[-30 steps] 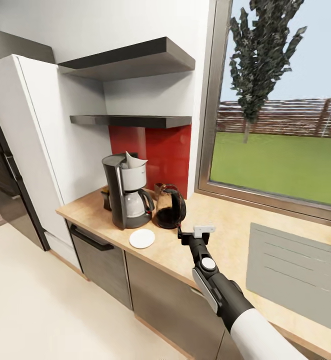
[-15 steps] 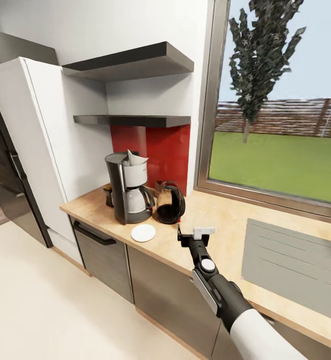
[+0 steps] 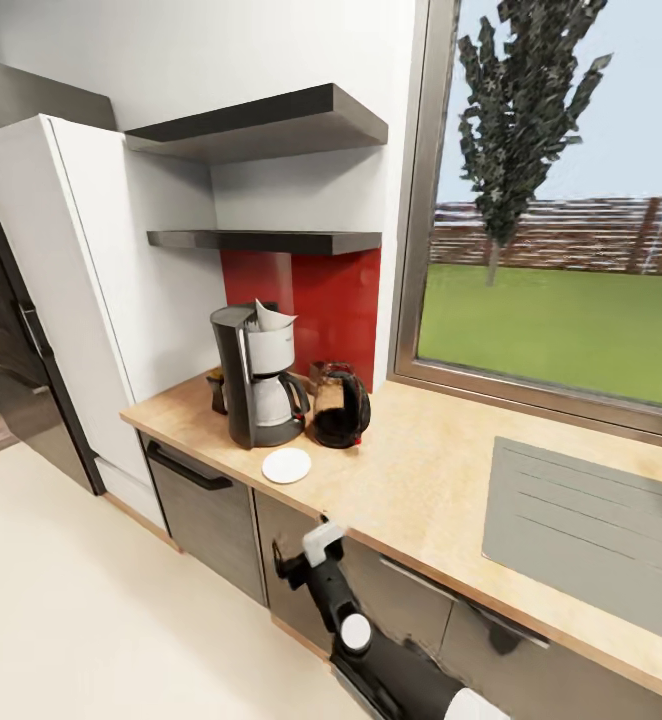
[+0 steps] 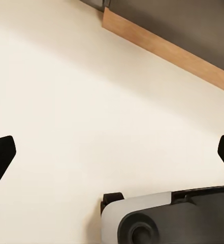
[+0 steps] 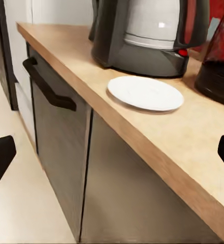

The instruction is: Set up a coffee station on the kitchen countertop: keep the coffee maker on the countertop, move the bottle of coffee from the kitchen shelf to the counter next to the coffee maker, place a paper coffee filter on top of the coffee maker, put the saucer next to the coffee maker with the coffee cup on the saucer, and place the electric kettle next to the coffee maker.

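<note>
A long beige wood-look kitchen countertop runs over flat grey cabinet fronts beside a wide window, with a glossy red backsplash behind the appliances. The tall dark grey coffee maker stands near the counter's end, a thin white paper coffee filter poking up from its top and its glass carafe seated below. Just beside it sits the rounded glass electric kettle on its black base (its looped black handle faces the window side). The small dark bottle of coffee stands on the counter, partly hidden behind the coffee maker. The flat round white saucer lies bare on the counter in front of the two machines, close to the edge; the right wrist view shows its smooth disc just before the coffee maker's base. Two thin dark grey shelf boards float on the wall above. The right gripper hangs below counter height in front of the cabinets, its black fingertips set wide apart with nothing between them. The left gripper points at the pale cream floor, fingers likewise spread.
</note>
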